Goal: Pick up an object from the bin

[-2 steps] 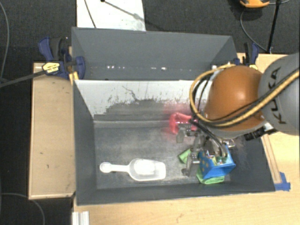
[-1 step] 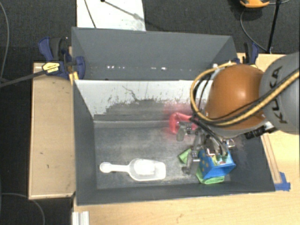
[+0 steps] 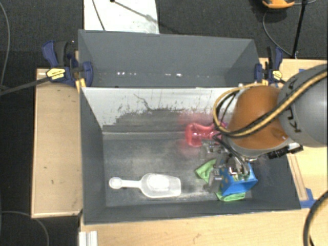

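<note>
Hanging over green scrap [image 3: 206, 170] and blue block [image 3: 237, 187], lower right of bin [image 3: 148, 145], pincer [image 3: 226, 171] with hold unclear

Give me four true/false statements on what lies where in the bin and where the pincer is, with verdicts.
1. A white scoop lies on the floor of the bin, toward the view's lower left. True.
2. The pincer is over the white scoop. False: it is at the lower right, over a green thing and a blue thing that lie side by side.
3. A pink thing lies near the back wall, just left of the arm's orange cover. True.
4. The blue thing lies in the back left corner. False: it is at the lower right, below the pincer.
</note>
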Available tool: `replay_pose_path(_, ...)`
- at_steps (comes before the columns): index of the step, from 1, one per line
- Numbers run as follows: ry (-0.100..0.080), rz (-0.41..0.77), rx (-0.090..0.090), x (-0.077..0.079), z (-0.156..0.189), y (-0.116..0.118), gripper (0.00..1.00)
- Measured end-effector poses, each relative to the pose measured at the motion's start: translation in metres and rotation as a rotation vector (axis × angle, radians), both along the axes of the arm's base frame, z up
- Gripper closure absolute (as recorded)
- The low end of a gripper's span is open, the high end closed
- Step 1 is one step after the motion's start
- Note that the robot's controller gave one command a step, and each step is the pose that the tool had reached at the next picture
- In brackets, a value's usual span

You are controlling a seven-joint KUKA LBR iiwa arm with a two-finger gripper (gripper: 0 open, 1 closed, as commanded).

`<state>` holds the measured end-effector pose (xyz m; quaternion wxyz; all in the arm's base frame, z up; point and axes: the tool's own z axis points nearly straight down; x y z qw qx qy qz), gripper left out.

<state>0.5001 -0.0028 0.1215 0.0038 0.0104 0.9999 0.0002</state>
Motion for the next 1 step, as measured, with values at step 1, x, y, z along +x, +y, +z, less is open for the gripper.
replay_pose_path(1, 0.007, -0.195, 0.001, -0.0011, -0.0466, -0.0104, 0.0)
